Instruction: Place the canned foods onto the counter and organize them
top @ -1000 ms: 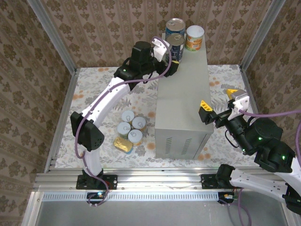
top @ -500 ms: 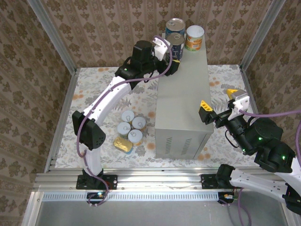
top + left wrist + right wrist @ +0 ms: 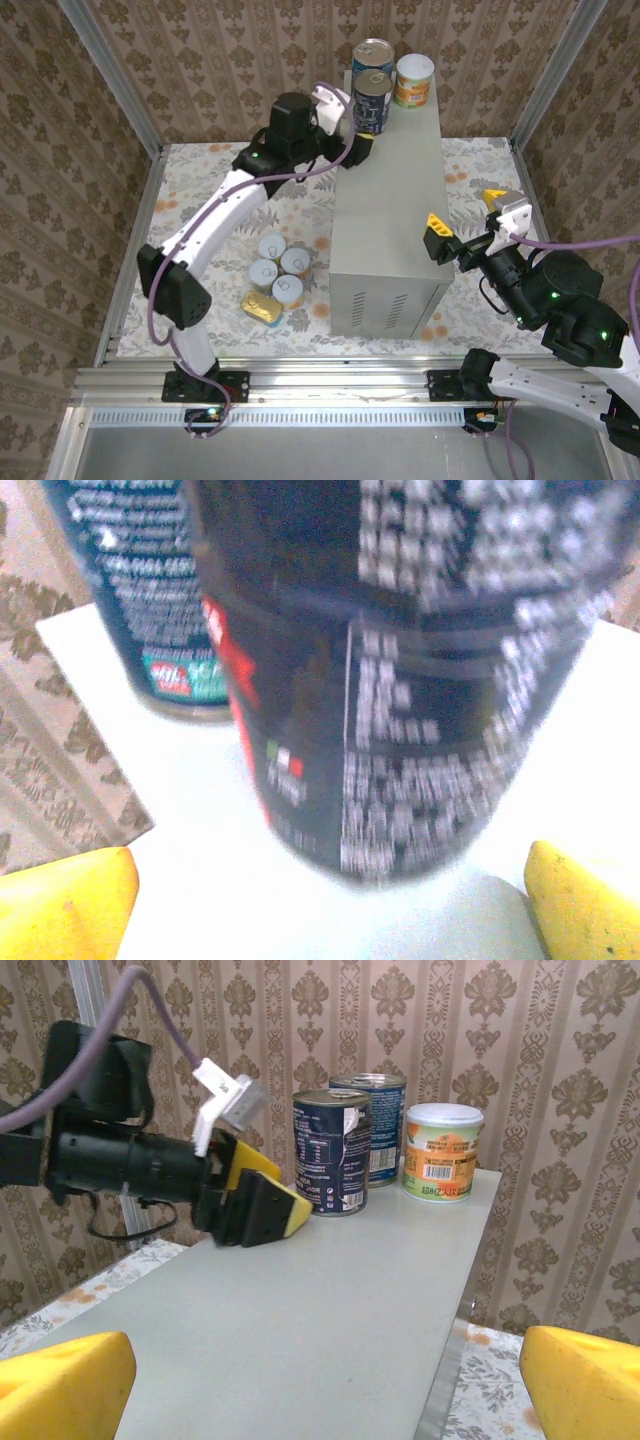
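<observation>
Left hand (image 3: pixel 352 125) stood released at the far left corner of the counter (image 3: pixel 390 200). In its wrist view we saw its yellow fingertips (image 3: pixel 70 900) spread wide in the lower corners, with the nearer blue-labelled can (image 3: pixel 371 98) upright just ahead of them. Bare counter top showed between each tip and the can, so that hand grasped nothing. From the right wrist view we saw the same hand lying level above the counter top, its tips just short of that can's left side.

Our right hand (image 3: pixel 465 212) hung over the right edge of the counter, towards the near end. It was also released, with nothing between its fingers.

Three cans stood upright at the far end of the counter. The nearer blue-labelled can was at the left edge, and the second blue-labelled can (image 3: pixel 373 50) was close behind it at the far left corner. We could not tell whether those two touched. The orange can (image 3: pixel 414 80) with its white lid stood at the far right corner, just beside the blue pair.

Down on the floral floor (image 3: pixel 200 180), the short white-lidded cans (image 3: pixel 295 261) stood bunched together beside the counter's left side, near its front corner. The flat oblong tin (image 3: pixel 262 307) lay against the near side of that bunch.
</observation>
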Motion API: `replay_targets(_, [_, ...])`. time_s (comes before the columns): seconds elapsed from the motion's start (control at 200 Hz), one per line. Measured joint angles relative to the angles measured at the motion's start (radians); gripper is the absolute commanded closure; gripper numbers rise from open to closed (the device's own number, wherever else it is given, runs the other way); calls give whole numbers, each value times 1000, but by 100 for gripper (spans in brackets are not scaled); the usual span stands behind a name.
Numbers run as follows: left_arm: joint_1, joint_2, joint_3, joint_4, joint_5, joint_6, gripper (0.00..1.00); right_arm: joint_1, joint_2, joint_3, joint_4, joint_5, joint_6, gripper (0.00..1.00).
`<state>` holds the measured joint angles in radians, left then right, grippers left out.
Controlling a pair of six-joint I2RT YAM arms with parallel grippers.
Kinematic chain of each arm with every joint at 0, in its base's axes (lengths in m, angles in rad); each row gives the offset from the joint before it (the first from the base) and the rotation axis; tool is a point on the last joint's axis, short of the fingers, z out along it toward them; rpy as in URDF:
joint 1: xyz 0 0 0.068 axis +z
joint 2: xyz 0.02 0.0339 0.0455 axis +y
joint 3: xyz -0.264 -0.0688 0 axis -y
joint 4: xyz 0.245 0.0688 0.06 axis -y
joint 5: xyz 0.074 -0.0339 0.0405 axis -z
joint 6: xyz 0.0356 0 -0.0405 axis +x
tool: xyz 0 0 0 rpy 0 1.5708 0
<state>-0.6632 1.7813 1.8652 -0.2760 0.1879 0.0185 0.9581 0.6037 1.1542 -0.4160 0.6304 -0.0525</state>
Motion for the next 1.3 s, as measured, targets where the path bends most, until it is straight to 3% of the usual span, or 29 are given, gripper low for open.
replay_targets(0.485, [105,-359,-284,-74,-71,-34,0,0,68,20,-22,10,0,0])
replay_targets(0.71, [127,-500,-430,-205,-115,-50,0,0,182,169,-110,-16,-13,0])
replay_targets(1.11, [109,-640,-715,-395,-164,-183,0,-5,535,554,-390,-298,-54,0])
replay_targets(1.3, [79,-647,-780,-480,-227,-289,0,-3,674,644,-502,-460,-54,0])
